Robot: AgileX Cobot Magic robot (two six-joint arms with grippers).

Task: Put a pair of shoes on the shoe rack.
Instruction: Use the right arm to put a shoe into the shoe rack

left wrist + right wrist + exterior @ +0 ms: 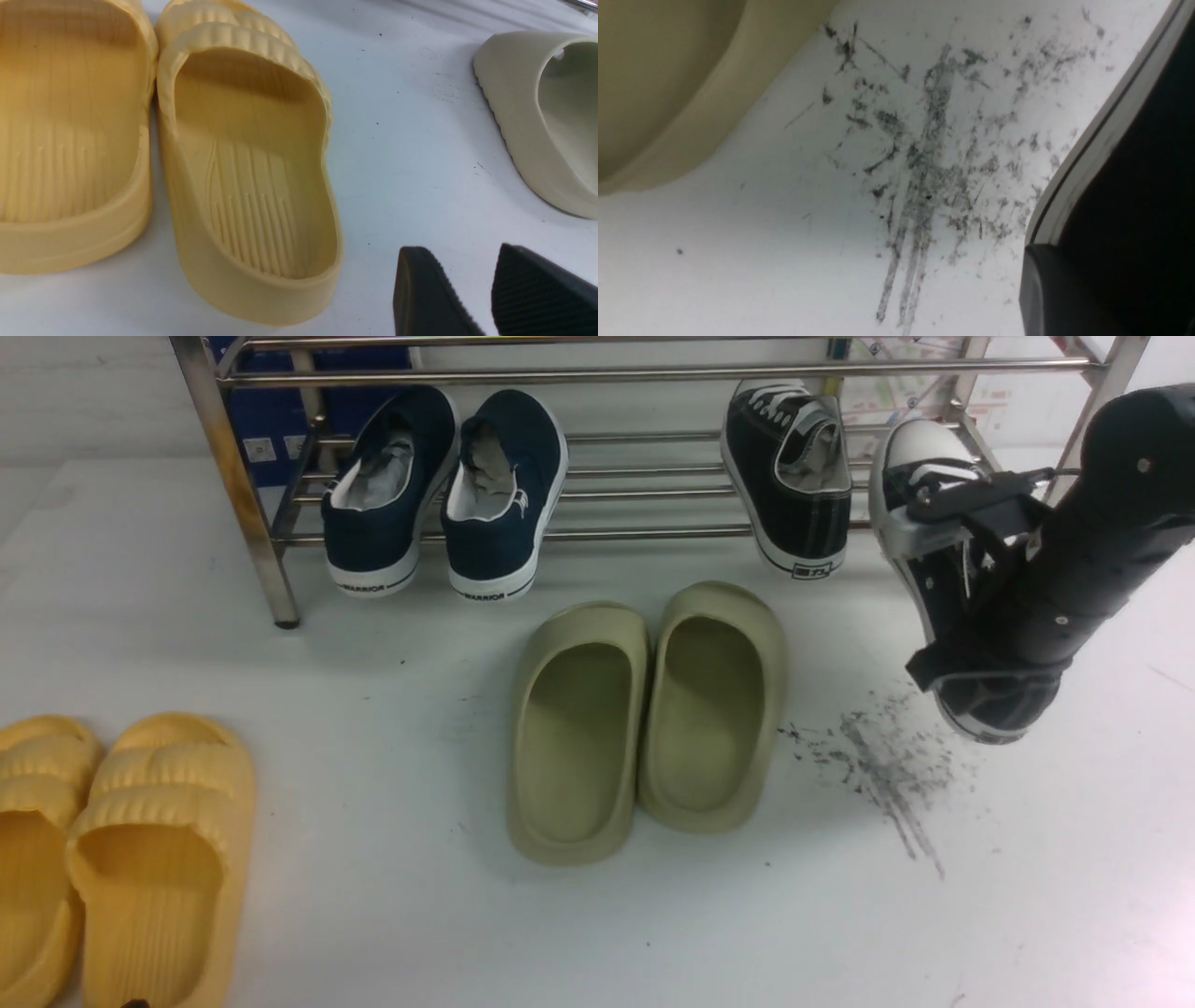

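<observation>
- While the right pincer [980,607] clamps the black sneaker [920,462], toe toward the shoe rack [607,375], its mate [789,490] sits just left.
- Left pincer [483,298] gapes empty, distant.

Navy slip-ons [495,523], olive slides [583,728], yellow slides [159,840], black scuff marks [878,756].

The right arm [1120,523] hides most of one black sneaker [920,453]. The yellow slides [159,859] run off the lower left.
</observation>
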